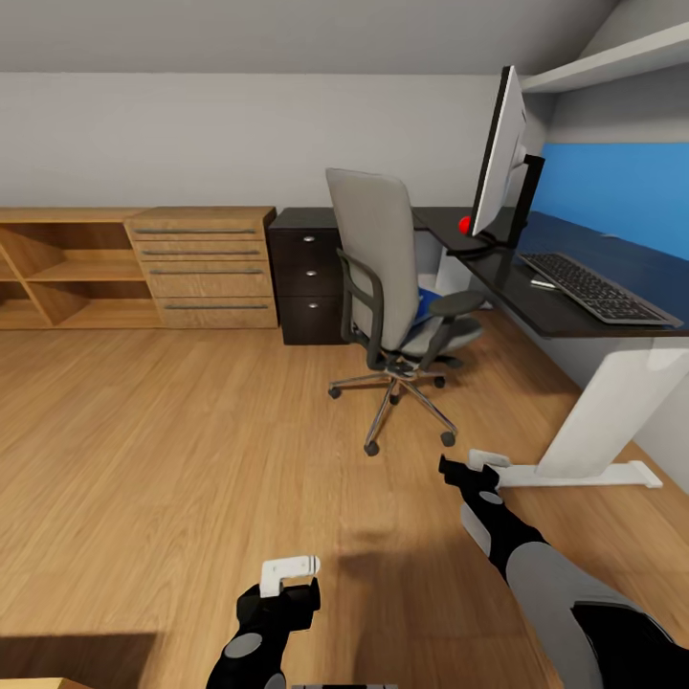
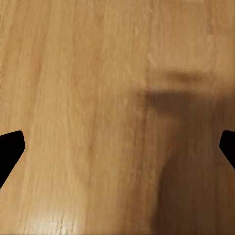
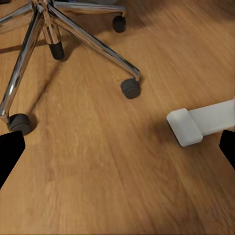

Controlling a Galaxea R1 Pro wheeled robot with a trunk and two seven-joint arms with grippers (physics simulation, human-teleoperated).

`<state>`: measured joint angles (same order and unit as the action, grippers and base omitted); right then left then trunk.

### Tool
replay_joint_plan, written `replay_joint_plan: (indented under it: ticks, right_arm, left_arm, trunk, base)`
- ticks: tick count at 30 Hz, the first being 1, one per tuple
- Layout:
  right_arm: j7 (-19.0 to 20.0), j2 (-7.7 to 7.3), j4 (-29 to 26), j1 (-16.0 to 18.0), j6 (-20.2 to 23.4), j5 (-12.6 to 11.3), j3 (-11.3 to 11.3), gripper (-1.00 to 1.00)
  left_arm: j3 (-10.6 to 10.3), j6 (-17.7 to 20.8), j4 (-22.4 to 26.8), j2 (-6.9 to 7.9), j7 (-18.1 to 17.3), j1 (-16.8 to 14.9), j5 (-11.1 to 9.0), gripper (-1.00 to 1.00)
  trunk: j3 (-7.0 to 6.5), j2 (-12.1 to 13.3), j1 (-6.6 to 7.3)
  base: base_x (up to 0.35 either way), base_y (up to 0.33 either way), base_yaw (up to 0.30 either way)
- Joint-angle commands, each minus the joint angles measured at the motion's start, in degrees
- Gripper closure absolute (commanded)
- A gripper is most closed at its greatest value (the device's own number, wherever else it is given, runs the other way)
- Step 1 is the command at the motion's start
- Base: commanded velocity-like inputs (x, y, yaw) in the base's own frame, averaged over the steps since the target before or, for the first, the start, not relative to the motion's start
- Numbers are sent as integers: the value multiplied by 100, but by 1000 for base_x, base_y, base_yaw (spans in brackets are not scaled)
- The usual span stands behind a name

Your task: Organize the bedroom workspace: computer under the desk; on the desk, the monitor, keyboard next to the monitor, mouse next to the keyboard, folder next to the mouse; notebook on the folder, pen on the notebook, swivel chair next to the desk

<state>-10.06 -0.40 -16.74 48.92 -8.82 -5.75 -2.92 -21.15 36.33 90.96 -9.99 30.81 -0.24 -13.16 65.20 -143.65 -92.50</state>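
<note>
The swivel chair (image 1: 378, 258) stands on the floor in front of the desk (image 1: 565, 311), its grey back towards me. A blue folder (image 1: 428, 304) lies on its seat. On the black desktop the monitor (image 1: 500, 158) stands edge-on, with the keyboard (image 1: 593, 287) nearer me. A small pale stick, maybe the pen (image 1: 543, 283), lies beside the keyboard. My left gripper (image 1: 292, 569) (image 2: 117, 152) hangs open over bare floor. My right gripper (image 1: 469, 466) (image 3: 117, 152) is open too, low between the chair's chrome base (image 3: 88, 41) and the desk's white foot (image 3: 196, 122).
The black three-drawer unit (image 1: 306, 277) stands behind the chair. To its left along the back wall are a wooden chest of drawers (image 1: 203, 268) and open shelves (image 1: 62, 273). The desk's white leg (image 1: 612, 407) rises at the right. Wide wooden floor (image 1: 172, 450) lies to the left.
</note>
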Motion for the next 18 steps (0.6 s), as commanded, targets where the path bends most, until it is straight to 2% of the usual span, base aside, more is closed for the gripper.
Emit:
replay_joint_plan:
  ticks: [1, 12, 18]
  right_arm:
    - [5, -1, 5, 3, -31, -59, 2, -100]
    - [-17, -8, 5, 3, -244, -58, 2, -100]
    - [-31, -7, 10, -5, -514, -58, 2, -100]
  left_arm:
    - [-6, 8, -4, 10, 55, -3, -59, -100]
    - [-38, 5, -49, 48, 56, -6, -53, -100]
    - [-30, 5, -51, 50, 74, -7, -46, -100]
  trunk:
    - [4, -2, 0]
    - [4, -2, 0]
    - [-28, -2, 0]
  base:
    - [154, 0, 0]
    - [271, -21, 0]
    - [41, -6, 0]
